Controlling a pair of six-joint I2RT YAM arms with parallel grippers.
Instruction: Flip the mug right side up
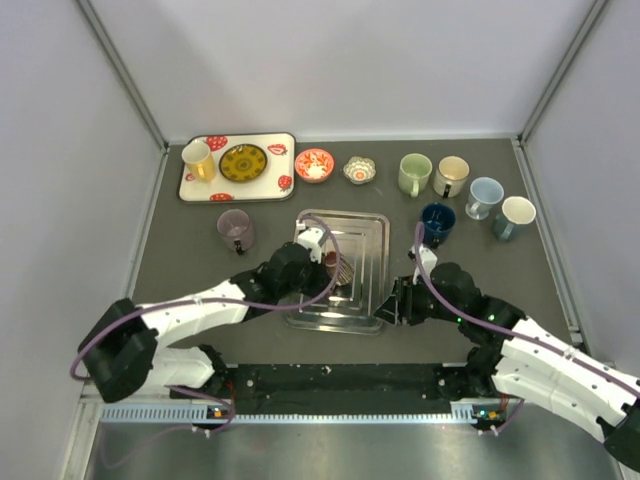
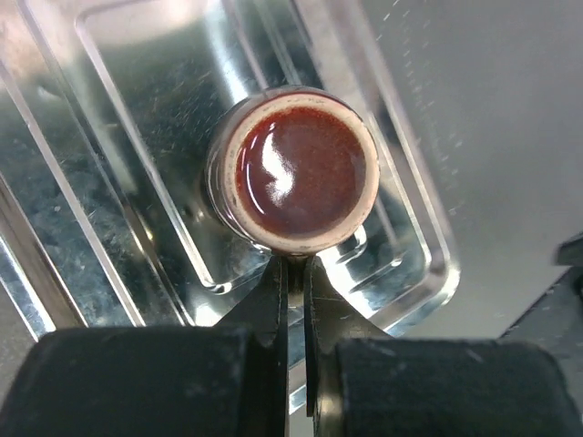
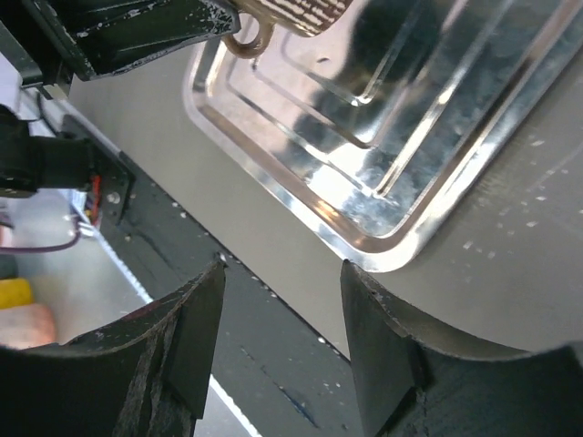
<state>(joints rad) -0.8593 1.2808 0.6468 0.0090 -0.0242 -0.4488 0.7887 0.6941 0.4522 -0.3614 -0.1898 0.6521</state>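
Note:
A mug (image 1: 338, 268) with a striped side is held above the metal tray (image 1: 365, 318). In the left wrist view its upward end (image 2: 301, 168) is a glossy brown disc with a cream ring. My left gripper (image 2: 296, 273) is shut narrowly on the mug's handle at the near side; it reaches over the tray (image 2: 137, 273) in the top view (image 1: 325, 262). My right gripper (image 1: 400, 305) is open and empty, low beside the tray's front right corner (image 3: 383, 246). In the right wrist view (image 3: 282, 273) the mug's striped side (image 3: 291, 14) and handle loop (image 3: 246, 41) show at the top.
A dark blue mug (image 1: 437, 220) stands just behind the right gripper. Several more mugs (image 1: 451, 175) line the back right. A purple mug (image 1: 236, 230) stands left of the tray. A strawberry tray (image 1: 237, 190) with a yellow mug and plate, and two small bowls (image 1: 314, 164), are at the back.

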